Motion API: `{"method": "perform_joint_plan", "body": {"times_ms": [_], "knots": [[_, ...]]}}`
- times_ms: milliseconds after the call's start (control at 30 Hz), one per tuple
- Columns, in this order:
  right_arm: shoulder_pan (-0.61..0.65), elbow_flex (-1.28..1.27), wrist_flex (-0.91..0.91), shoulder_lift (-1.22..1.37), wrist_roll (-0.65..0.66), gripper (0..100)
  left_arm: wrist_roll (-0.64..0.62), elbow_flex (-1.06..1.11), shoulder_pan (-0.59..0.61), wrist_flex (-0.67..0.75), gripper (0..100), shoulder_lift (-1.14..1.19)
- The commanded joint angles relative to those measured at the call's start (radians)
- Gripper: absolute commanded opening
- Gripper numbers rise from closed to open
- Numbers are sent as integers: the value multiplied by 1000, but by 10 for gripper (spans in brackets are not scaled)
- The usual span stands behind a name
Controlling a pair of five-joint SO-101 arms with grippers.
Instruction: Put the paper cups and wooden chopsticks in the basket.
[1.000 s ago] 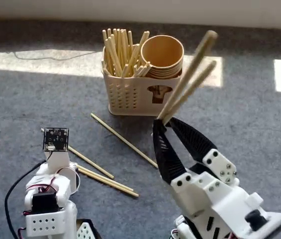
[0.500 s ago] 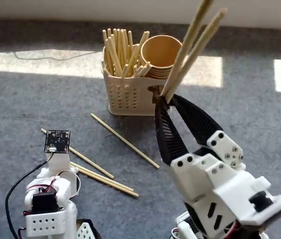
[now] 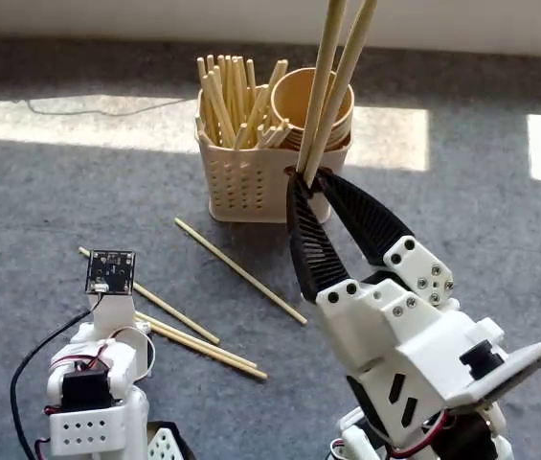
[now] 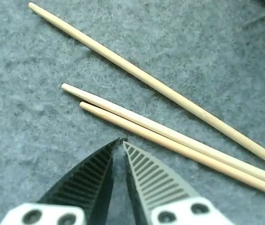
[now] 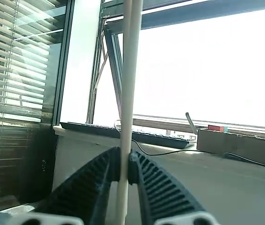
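Lower left, the left claw point(image 4: 123, 140) is pinched together on nothing right by the loose chopsticks point(image 3: 203, 345) on the grey worktop point(image 3: 500, 240), the basket point(image 3: 251, 187) with the paper cups point(image 3: 289, 101) sits upper middle, and right of centre the right claw point(image 3: 306, 176) is clamped on two held chopsticks point(image 3: 323, 67) sticking up past it.

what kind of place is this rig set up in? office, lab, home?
Probably an office or workroom, though not certain. The right wrist view shows a large window with slatted blinds and what looks like a keyboard on the sill below it. The work surface is grey and carpet-like.
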State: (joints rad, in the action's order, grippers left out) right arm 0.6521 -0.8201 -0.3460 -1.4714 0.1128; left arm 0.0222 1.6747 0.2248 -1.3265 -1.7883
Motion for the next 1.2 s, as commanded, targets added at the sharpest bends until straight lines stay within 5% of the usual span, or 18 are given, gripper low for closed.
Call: {"method": "perform_joint_plan", "body": {"times_ms": [0,233,1167], "knots": [[-12,39,28,15,11,5,3,22,-8,-6,5,2],[-12,39,42,56,11,5,3,22,-8,-6,5,2],[-114,39,754,731,9,5,3,22,-8,-6,5,2]]}}
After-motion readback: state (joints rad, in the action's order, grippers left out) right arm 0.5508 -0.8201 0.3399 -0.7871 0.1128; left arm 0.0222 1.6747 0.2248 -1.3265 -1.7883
